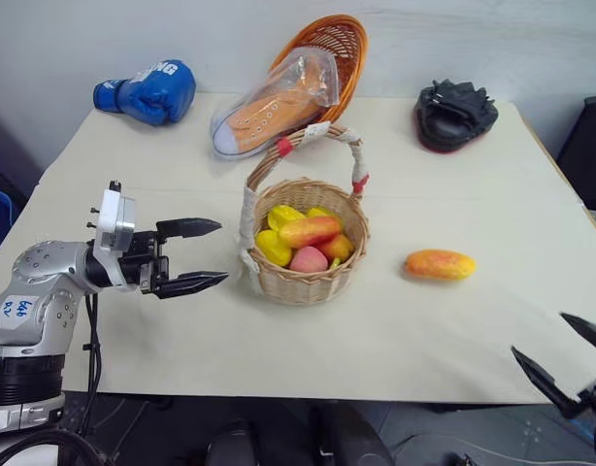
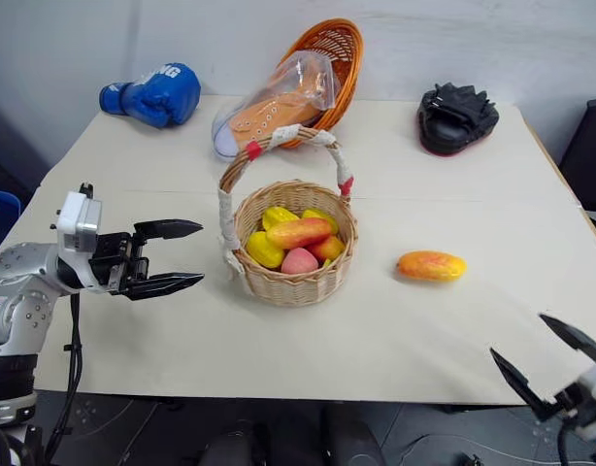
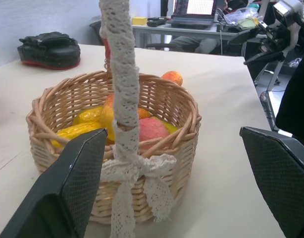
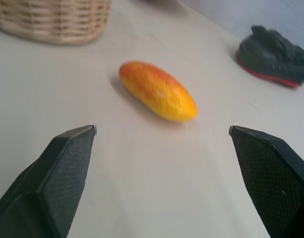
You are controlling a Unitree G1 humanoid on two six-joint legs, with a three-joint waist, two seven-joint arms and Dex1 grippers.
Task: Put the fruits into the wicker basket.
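Gaping wide and empty near the table's front edge, the right gripper (image 2: pixel 541 374) points at the last loose mango (image 4: pixel 158 90), which lies on the table (image 1: pixel 424 330) to the right of the wicker basket (image 1: pixel 303 282) and apart from it. Its next step, I judge, is to reach forward and close around that fruit lengthwise. Beside the basket's other flank, the left gripper (image 1: pixel 196 256) hovers equally spread. Its wrist view shows the peach (image 3: pixel 153 130) and yellow fruits behind the lace-wrapped handle (image 3: pixel 121 89).
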